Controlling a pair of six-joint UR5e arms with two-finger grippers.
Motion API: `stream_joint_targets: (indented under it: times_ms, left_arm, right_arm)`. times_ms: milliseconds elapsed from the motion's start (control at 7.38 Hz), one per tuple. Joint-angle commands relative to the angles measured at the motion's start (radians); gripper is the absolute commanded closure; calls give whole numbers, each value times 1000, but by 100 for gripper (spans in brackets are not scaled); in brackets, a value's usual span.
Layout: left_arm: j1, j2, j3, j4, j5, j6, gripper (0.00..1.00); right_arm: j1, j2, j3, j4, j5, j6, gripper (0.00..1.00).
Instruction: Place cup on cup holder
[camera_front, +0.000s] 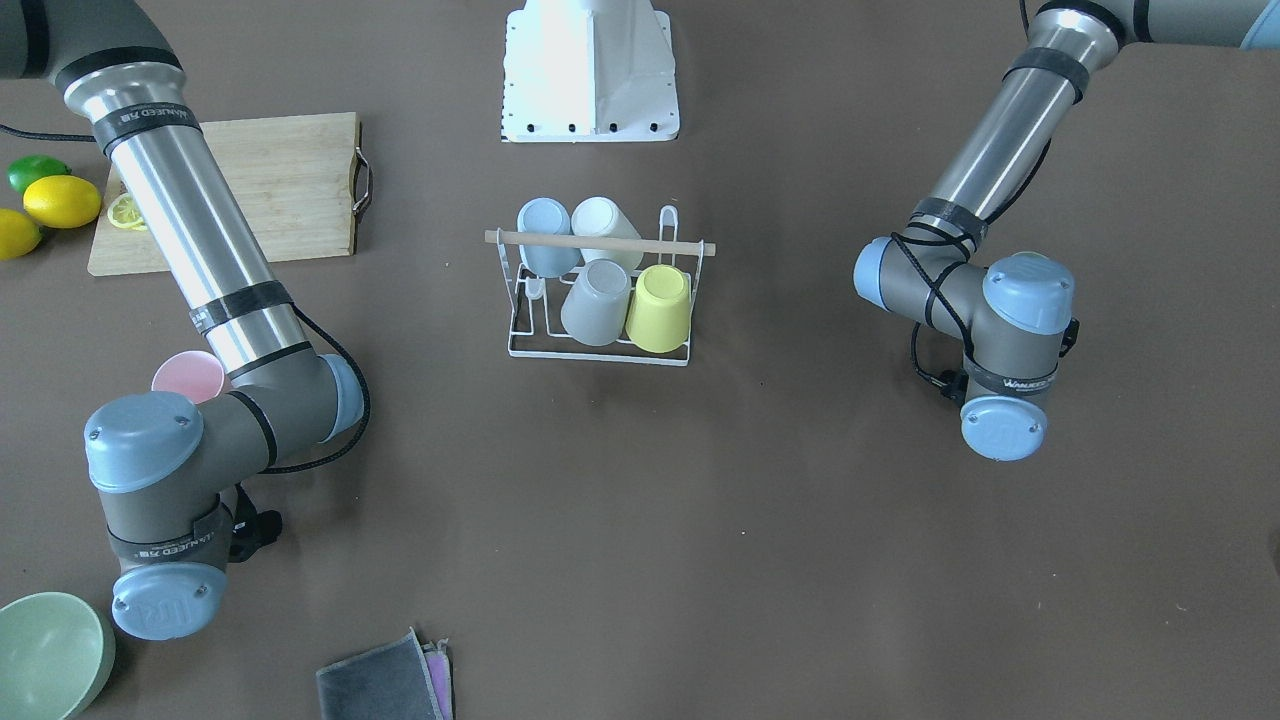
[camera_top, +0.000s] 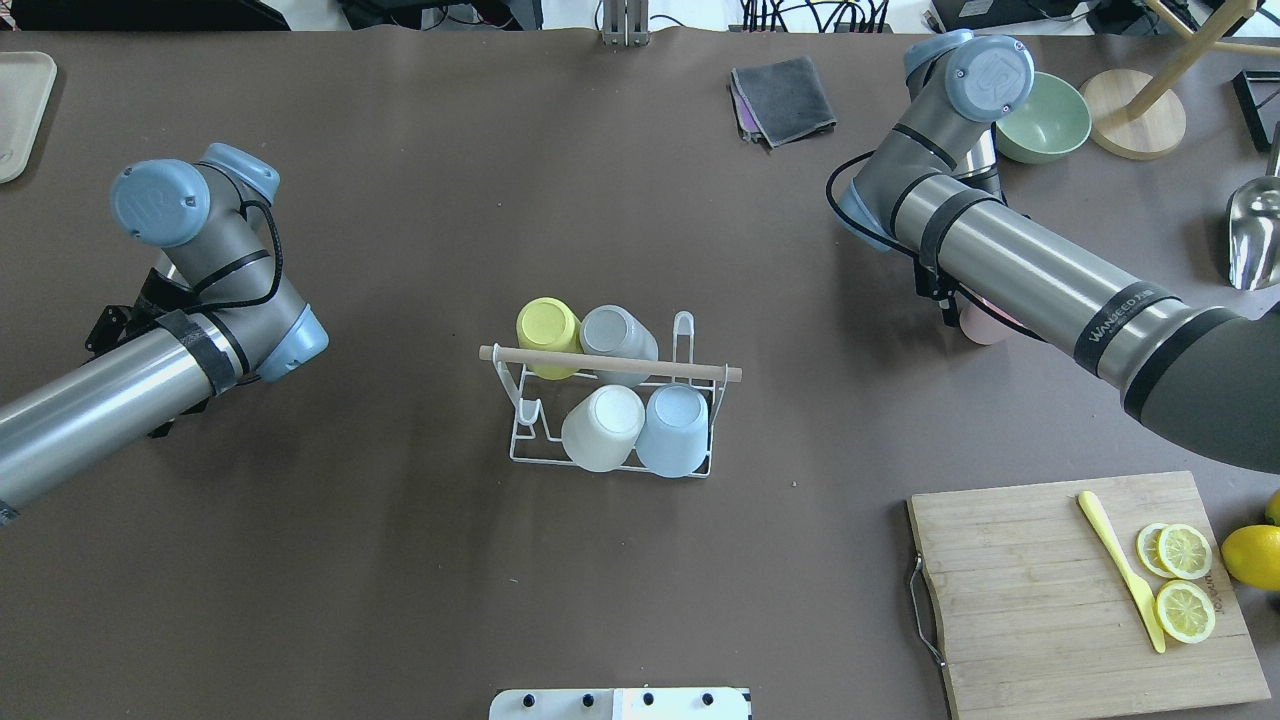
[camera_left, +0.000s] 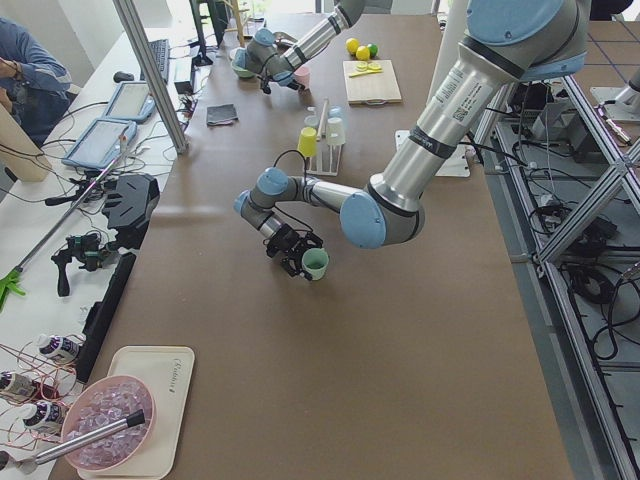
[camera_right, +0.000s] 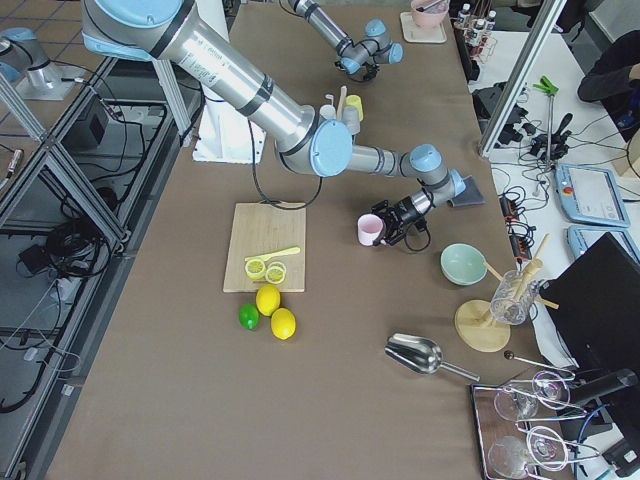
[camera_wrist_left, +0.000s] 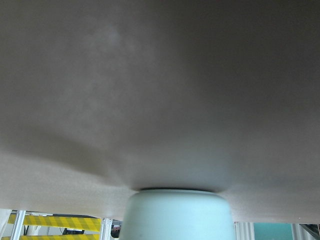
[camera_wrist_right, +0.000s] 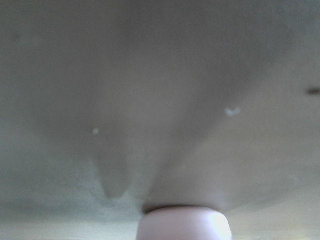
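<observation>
– Pink cup (camera_right: 371, 229) sits far out on the table (camera_top: 400, 560), well apart from the cup holder (camera_top: 720, 373), with the right tool (camera_right: 388, 228) low and just beside it.
– Is it gripping?
– Cannot tell. The only real look is from the side, and the wrist camera shows just the cup's pale body at the bottom edge, nothing of the tool itself.
– And the other arm?
– Mirror picture. Mint cup (camera_left: 316, 264) out wide, left tool (camera_left: 303, 262) right against it. Clenched or released, I cannot tell there either.
– The holder?
– Middle of the table, four cups upended on it: a yellow cup (camera_top: 547, 325), a grey cup (camera_top: 617, 335), a white cup (camera_top: 603, 427) and a light blue cup (camera_top: 673, 430). Bare prongs (camera_top: 527, 412) show at the end nearer the left arm.
– So which step is this?
– I'd call it the pick-up. Neither cup is clearly off the table, and nothing is on its way in.
– Next?
– My read: a firm hold on a cup, lift, tip it mouth-down, travel to the bare prongs, then descend beside the wooden rod (camera_top: 610, 362) rather than into it. The racked cups crowd that spot, so the drop wants to be straight.
</observation>
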Motion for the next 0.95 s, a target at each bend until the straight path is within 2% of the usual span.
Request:
stream_joint_targets:
  times_ms: [0,136,271,407,542,814]
  left_arm:
    - [2,0,0,0,1,0,15]
    - [2,-2,0,0,19,0,27]
    - [2,-3,0,0,20,25,35]
    - [2,-3,0,0,20,31,37]
    - [2,-3,0,0,20,31,37]
    - [2,-3,-5,3,20,34,44]
  right_arm:
    - [0,-1,0,1,-7,-1,71]
    - [0,1,0,1,-12,-1,79]
    - [4,16,2,0,-24,-3,94]
    - [23,36,3,-23,-26,-3,100]
    - [49,58,3,-43,-23,-10,100]
    - [87,99,38,-49,-21,-32,100]
